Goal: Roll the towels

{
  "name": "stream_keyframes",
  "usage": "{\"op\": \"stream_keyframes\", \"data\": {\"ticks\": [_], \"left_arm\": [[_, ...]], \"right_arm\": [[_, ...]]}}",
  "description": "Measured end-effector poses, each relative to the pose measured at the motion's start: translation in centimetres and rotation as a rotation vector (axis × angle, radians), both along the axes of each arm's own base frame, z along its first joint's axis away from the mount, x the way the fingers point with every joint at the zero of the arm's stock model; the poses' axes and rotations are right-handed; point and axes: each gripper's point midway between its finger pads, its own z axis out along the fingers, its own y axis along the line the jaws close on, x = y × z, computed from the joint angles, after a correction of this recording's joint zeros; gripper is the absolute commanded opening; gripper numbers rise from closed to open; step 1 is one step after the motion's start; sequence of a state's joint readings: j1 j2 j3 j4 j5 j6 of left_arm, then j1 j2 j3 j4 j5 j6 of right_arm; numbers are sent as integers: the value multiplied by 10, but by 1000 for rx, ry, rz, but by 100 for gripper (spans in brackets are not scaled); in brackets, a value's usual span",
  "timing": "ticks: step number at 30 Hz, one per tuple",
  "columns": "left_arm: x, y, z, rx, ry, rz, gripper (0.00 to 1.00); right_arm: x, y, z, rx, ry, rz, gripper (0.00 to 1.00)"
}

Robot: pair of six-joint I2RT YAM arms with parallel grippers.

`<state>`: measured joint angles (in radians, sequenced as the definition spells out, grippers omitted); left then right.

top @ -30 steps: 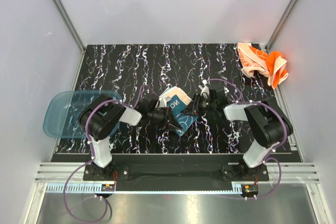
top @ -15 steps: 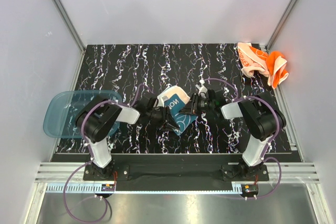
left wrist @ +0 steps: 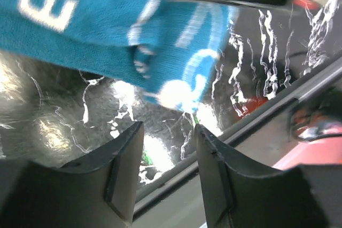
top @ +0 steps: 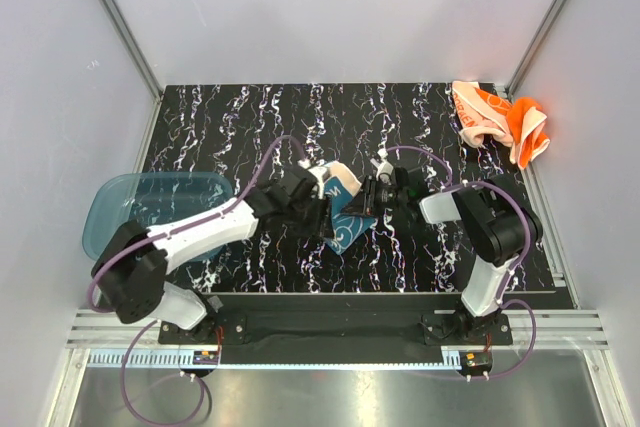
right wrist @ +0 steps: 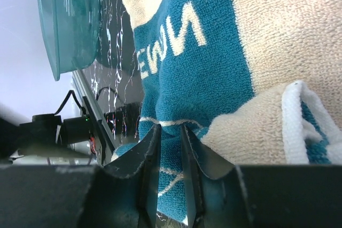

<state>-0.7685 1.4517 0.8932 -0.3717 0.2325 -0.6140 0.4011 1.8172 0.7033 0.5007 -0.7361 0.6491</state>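
Note:
The teal towel [top: 345,219] lies bunched at the table's middle, cream reverse and white lettering showing. My right gripper [top: 368,197] is shut on a fold at its right edge; in the right wrist view the fingertips [right wrist: 151,137] pinch teal cloth [right wrist: 192,68]. My left gripper [top: 316,211] is at the towel's left side, open and empty; in the left wrist view the towel [left wrist: 107,25] hangs just beyond the spread fingers [left wrist: 125,169]. The orange towel [top: 500,119] lies crumpled at the far right corner.
A translucent blue tray [top: 140,212] sits at the table's left edge, and also shows in the right wrist view [right wrist: 69,20]. White walls enclose the black marbled table [top: 250,127]. The table's front rail [left wrist: 267,110] runs close under the left gripper.
The left arm has stretched out, its elbow dropping to the lower left, and its gripper has shifted up along the towel's left side. The right gripper has stayed in place on the towel.

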Motion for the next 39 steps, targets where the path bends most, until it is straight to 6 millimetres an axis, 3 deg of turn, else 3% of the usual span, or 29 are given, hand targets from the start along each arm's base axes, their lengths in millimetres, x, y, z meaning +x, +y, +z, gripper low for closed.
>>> {"op": "stream_keyframes", "data": {"ticks": [4, 7, 10, 14, 18, 30, 34, 39], "left_arm": [[-4, -26, 37, 84, -245, -154, 54], [-4, -44, 48, 120, -355, -235, 57], [3, -51, 35, 188, -395, -275, 58], [10, -52, -4, 320, -394, -327, 59], [15, -49, -31, 400, -388, -364, 59], [26, -48, -43, 459, -438, -369, 65], [27, -47, -49, 466, -443, -363, 82], [27, -46, -57, 458, -459, -335, 74]], "right_arm": [[2, 1, -1, 0, -2, 5, 29], [2, 1, -1, 2, -2, 10, 28], [2, 2, -2, 4, 0, 14, 28], [3, 2, -2, 4, 2, 17, 28], [4, 3, -3, 4, 1, 20, 27], [12, 4, -4, 5, -9, 24, 27], [12, 5, -4, 7, -8, 27, 27], [12, 5, -4, 10, -7, 32, 27]]}}
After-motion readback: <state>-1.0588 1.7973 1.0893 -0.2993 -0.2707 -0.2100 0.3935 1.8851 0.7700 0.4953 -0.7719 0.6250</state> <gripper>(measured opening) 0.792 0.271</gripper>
